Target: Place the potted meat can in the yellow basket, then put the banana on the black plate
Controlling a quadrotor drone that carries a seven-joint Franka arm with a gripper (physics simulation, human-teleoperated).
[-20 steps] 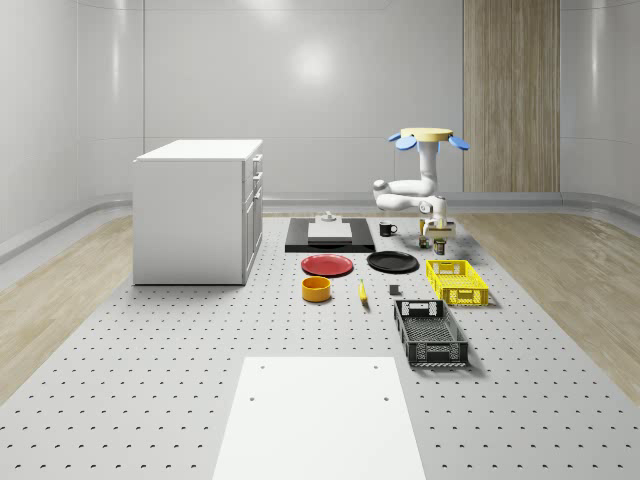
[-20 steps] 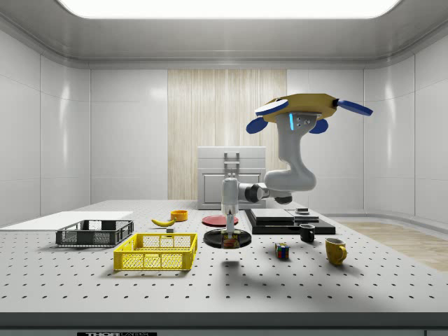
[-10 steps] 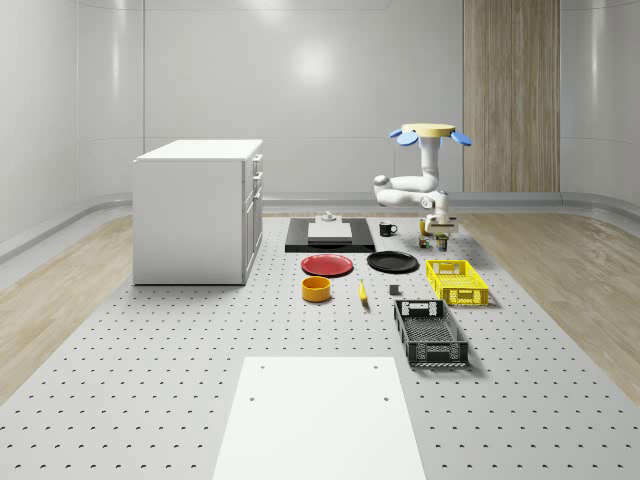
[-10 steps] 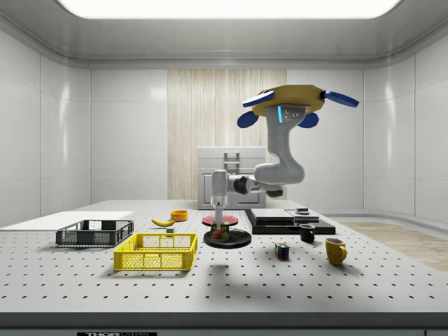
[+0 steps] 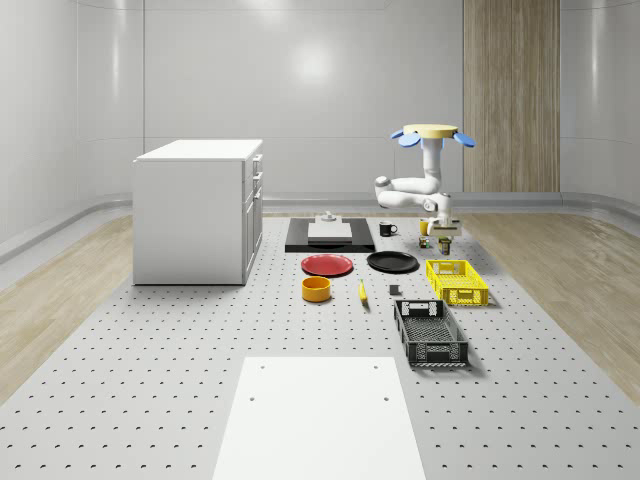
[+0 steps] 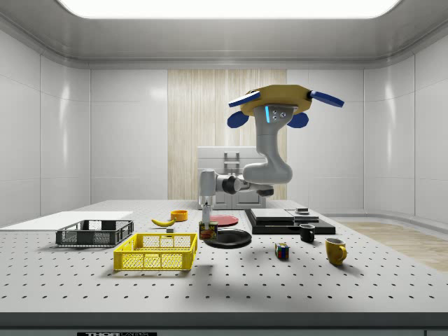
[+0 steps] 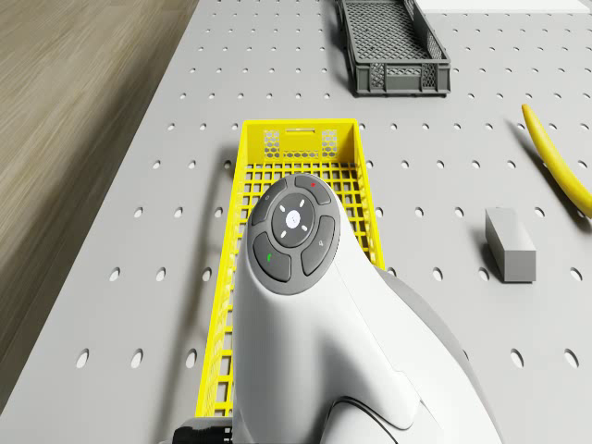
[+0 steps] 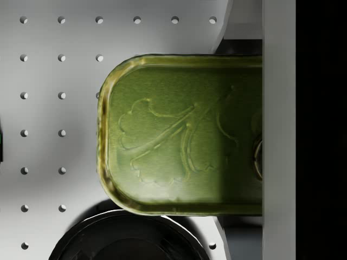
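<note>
In the side view, going left to right, a dark grey mesh crate [image 6: 94, 233] sits on the perforated surface [image 6: 224, 280], then the yellow basket [image 6: 155, 251], a rectangular lattice-walled tray with nothing visible inside. Behind it lie the curved banana [image 6: 164, 222] and a small orange bowl [image 6: 179, 215]. Just past the basket's right end, the tool [image 6: 206, 222] hangs straight down, clamped on the potted meat can [image 6: 208, 230], which is held in the air above the surface, beside the glossy round black plate [image 6: 229, 239]. The can's label is too small to read; in the wrist view its embossed green lid [image 8: 184, 135] has rounded corners and a leaf-like relief. The drone [image 6: 280, 105], yellow-bodied with blue rotors, hovers above the plate and a black slab [image 6: 287, 220]. Further right stand a coloured cube [image 6: 281, 250], a dark mug [image 6: 306, 233] and a yellow mug [image 6: 335, 250].
</note>
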